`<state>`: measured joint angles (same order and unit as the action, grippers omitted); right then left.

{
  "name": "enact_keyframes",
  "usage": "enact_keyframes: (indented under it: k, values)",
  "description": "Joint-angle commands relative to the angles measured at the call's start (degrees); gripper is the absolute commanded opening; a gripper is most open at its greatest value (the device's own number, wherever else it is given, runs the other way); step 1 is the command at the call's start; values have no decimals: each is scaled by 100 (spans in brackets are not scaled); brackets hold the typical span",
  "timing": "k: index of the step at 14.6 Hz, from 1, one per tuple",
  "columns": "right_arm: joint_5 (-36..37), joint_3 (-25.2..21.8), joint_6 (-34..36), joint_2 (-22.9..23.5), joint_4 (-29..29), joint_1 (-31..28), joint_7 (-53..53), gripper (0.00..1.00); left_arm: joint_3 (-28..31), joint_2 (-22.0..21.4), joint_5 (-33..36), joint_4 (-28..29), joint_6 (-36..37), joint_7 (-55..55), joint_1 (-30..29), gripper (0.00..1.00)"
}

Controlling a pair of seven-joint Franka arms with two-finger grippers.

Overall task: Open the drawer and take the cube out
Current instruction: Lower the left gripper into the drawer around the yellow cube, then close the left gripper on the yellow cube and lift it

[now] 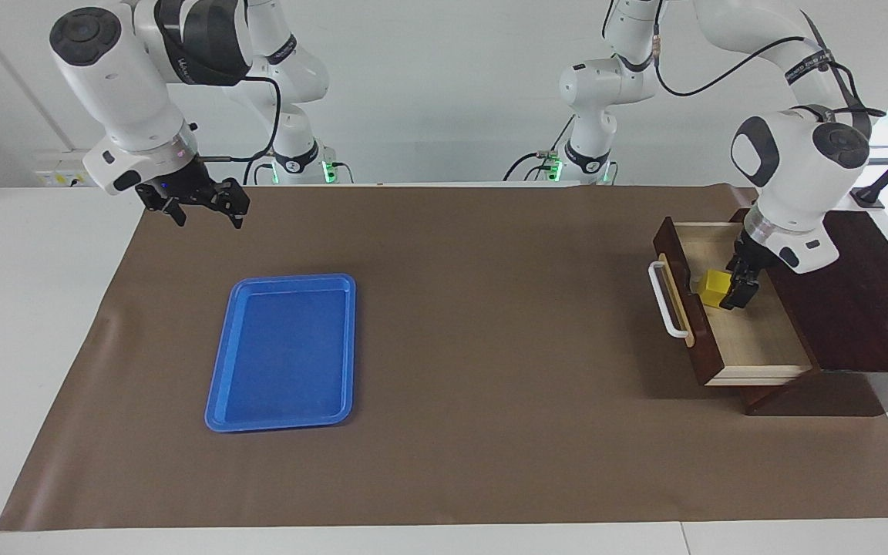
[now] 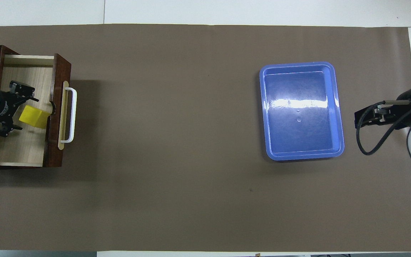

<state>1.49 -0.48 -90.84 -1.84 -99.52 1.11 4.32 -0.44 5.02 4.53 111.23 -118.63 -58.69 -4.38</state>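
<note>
The dark brown drawer stands pulled out of its cabinet at the left arm's end of the table, white bar handle facing the middle. Inside it, against the front panel, lies the yellow cube. My left gripper reaches down into the drawer, open, its fingers close beside the cube. In the overhead view the drawer shows its pale floor, and the cube sits just in front of the left gripper. My right gripper hangs open and empty, waiting over the mat beside the blue tray.
A flat blue tray lies on the brown mat toward the right arm's end, also seen from overhead as the blue tray. The dark cabinet top stretches beside the drawer. The right gripper shows beside the tray.
</note>
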Motion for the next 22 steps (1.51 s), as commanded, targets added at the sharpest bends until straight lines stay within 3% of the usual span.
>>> enact_keyframes:
  k: [1, 2, 7, 9, 13, 14, 17, 22]
  values:
    - [-18, 57, -145, -176, -217, -76, 34, 100, -26, -168, -67, 390, -537, -492, -55, 100]
    - [-18, 57, -145, -176, -217, -76, 43, 100, -26, -159, -67, 390, -617, -555, -28, 97]
    - [-18, 57, -136, -176, -217, -67, 52, 100, -17, -106, -58, 268, -557, -696, 7, 0]
    - [-18, 57, -136, -185, -226, -76, 43, 100, -17, -19, -49, -30, -242, -705, 42, 0]
    - [-18, 57, -145, -185, -235, -76, 60, 100, -17, 753, -14, -2460, 2241, -1309, 568, 0]
    - [-18, 57, -162, -185, -235, -76, 95, 99, -17, 807, 30, -2771, 2717, -1546, 778, 0]
    - [-105, 57, -277, -98, -165, -76, 472, 99, -52, 607, -13, -2844, 3232, -3001, 1490, 0]
    - [-771, 57, -127, 376, 362, -58, 2692, 99, -97, 501, -593, -2695, 2889, -5333, 2518, 0]
